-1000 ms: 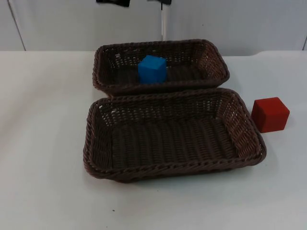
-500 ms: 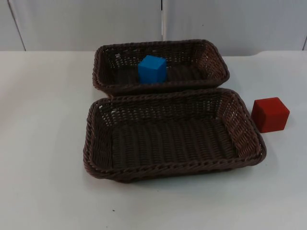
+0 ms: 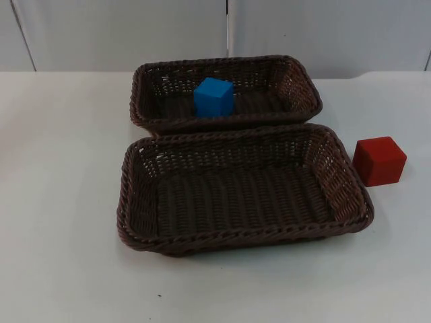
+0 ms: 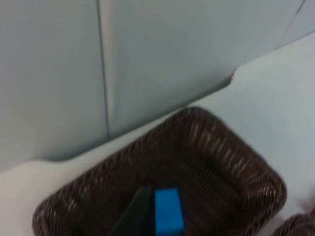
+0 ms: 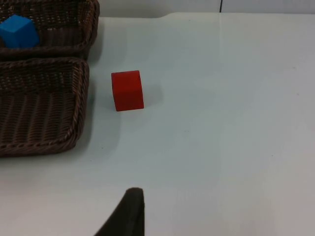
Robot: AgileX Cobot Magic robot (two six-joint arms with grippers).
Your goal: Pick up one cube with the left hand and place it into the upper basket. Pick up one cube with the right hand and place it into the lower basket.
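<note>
A: Blue cube [image 3: 214,97]?
B: In the upper basket [image 3: 296,77], left of its middle, resting on the floor near the front wall. Left wrist view has it too, inside that same basket.

A: Red cube [image 3: 380,160]?
B: On the table [image 3: 60,202], just right of the lower basket [image 3: 135,222], beside its right rim but apart from it. Upright, flat on one face.

A: Lower basket contents?
B: Bare wicker floor. The two baskets sit one behind the other, long rims touching or nearly so.

A: Left hand [image 4: 135,216]?
B: Above the upper basket, looking down into it, one dark fingertip next to the blue cube in the wrist view. Can't tell if it's released or clenched. Not grasping the cube, which sits on the basket floor.

A: Right hand [image 5: 127,214]?
B: Over bare table right of the baskets, red cube ahead of it and well apart. One fingertip visible, so state can't be told. Grasping nothing visible.

A: Anything else?
B: Grey wall [image 3: 121,33] behind the table.
</note>
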